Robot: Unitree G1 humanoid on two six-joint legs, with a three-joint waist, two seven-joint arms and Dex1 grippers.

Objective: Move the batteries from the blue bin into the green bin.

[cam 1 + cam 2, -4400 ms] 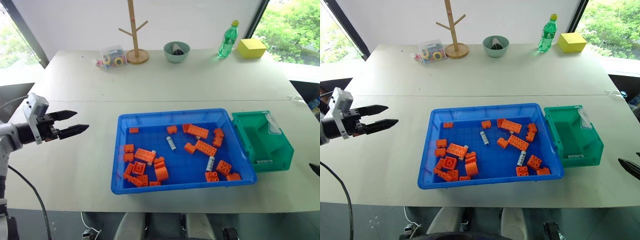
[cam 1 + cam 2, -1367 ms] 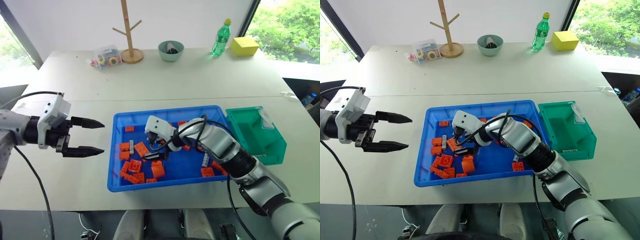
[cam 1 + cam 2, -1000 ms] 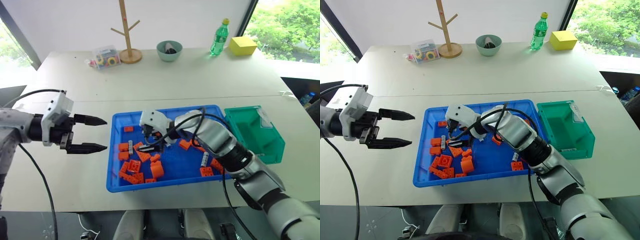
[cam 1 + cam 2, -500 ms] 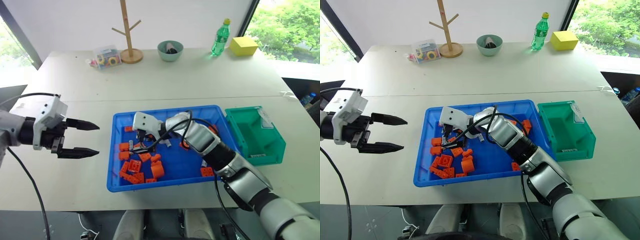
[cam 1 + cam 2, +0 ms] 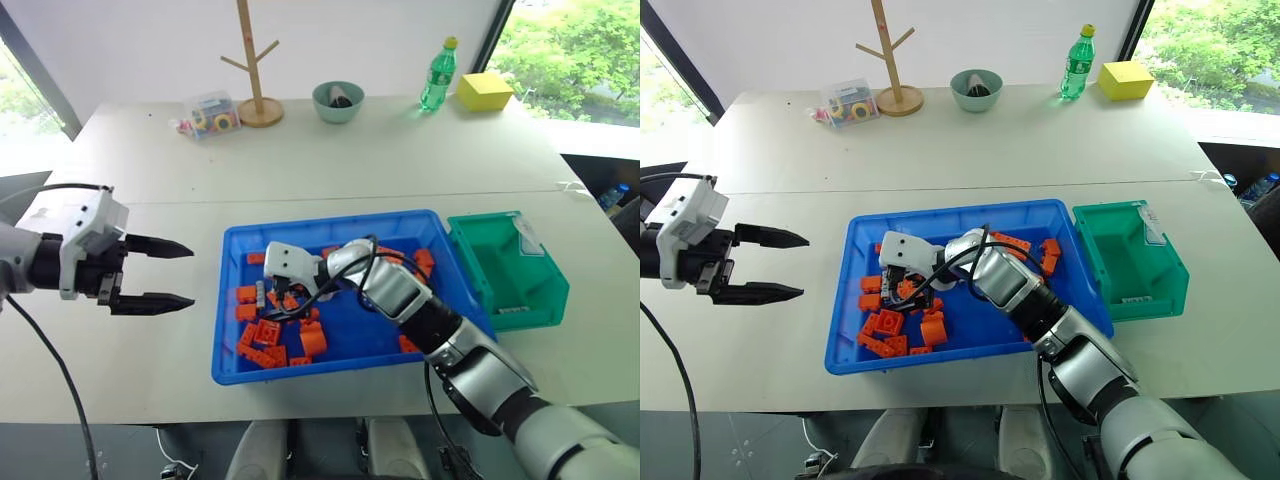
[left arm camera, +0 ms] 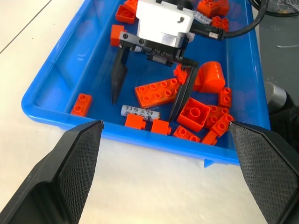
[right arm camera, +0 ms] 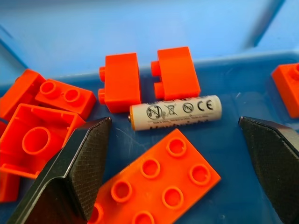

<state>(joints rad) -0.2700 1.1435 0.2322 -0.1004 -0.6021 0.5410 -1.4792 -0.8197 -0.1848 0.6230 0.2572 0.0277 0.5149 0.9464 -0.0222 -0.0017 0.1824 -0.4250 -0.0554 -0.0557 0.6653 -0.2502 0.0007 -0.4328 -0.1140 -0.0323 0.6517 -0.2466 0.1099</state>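
Right wrist view: jaws spread over a battery in the blue bin

Right gripper (image 6: 147, 100) poised in the blue bin (image 5: 340, 222), fingers spread wide to either side of one battery (image 7: 174, 112). Battery lying flat on the bin floor near the wall farthest from the green bin (image 5: 508, 268), two small orange bricks (image 7: 121, 82) touching its far side and a flat eight-stud brick (image 7: 159, 186) just beside its near side. Best done, by the look of it, by lowering straight down with the fingers bracketing the cylinder across its length, closing slowly so it cannot roll, and keeping the tips clear of the crowding bricks. Left gripper (image 5: 152, 272) held outside the blue bin, above the tabletop, fingers parted and empty. Green bin against the blue bin's opposite end. Pale table (image 5: 400, 150); beyond the blue bin, a wooden peg stand (image 5: 256, 62), a bowl (image 5: 338, 100), a green bottle (image 5: 436, 72), a yellow box (image 5: 484, 90). Windows with greenery behind.
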